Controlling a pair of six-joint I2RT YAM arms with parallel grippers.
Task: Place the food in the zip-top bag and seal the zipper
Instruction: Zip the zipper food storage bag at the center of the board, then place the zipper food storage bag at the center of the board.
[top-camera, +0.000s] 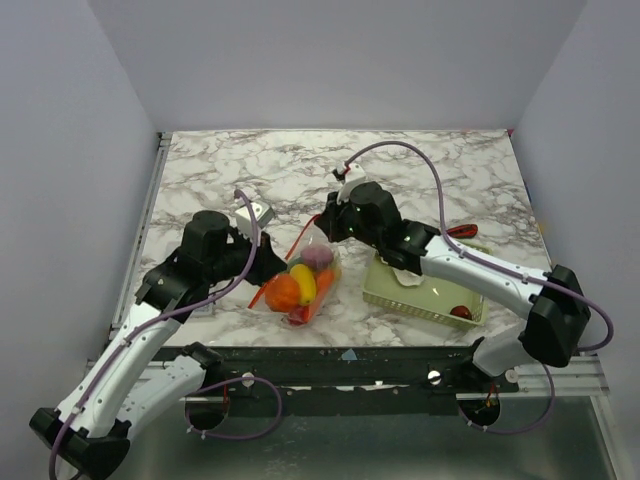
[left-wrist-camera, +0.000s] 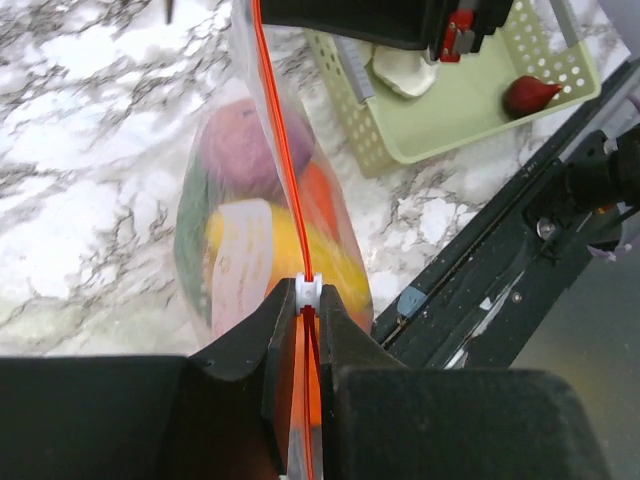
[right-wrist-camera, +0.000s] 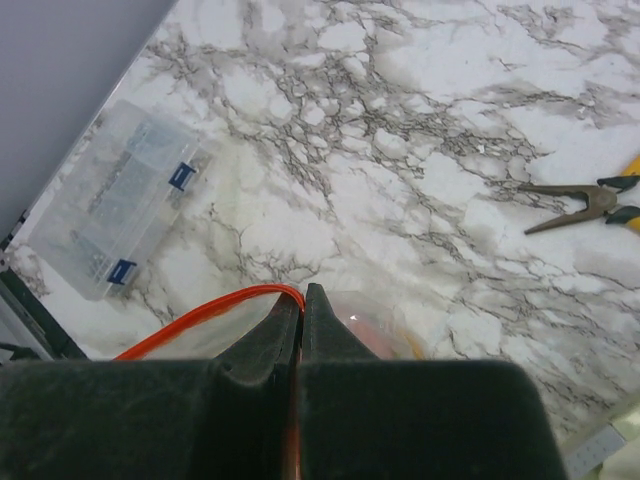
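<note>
Grey-veined white marble table fills the view, boxed in by plain grey walls. At the far left lies a clear plastic parts box, apart from the work. Next comes my left gripper, its fingers pressed almost together and pinching the zipper right at its white slider. I judge this grip is meant to draw the slider along the strip. Between my two arms, near the table's front edge, sits the zip-top bag, its belly seeming to rest on the marble. The food is packed inside: purple, yellow, orange and green pieces showing through the plastic. The zipper is uppermost, lifted above the food, a thin red-orange line. Its long axis runs straight from my left gripper, near and left, up to my right gripper, farther back and right. That gripper is clamped fully closed on the strip's far end, I think to anchor it so the line is taut and the slider has something to pull against. I cannot tell how much of the strip is already sealed. Further right stands a pale green basket with a white bulb and one red piece inside, perhaps food not yet bagged. Pliers lie behind the bag.
</note>
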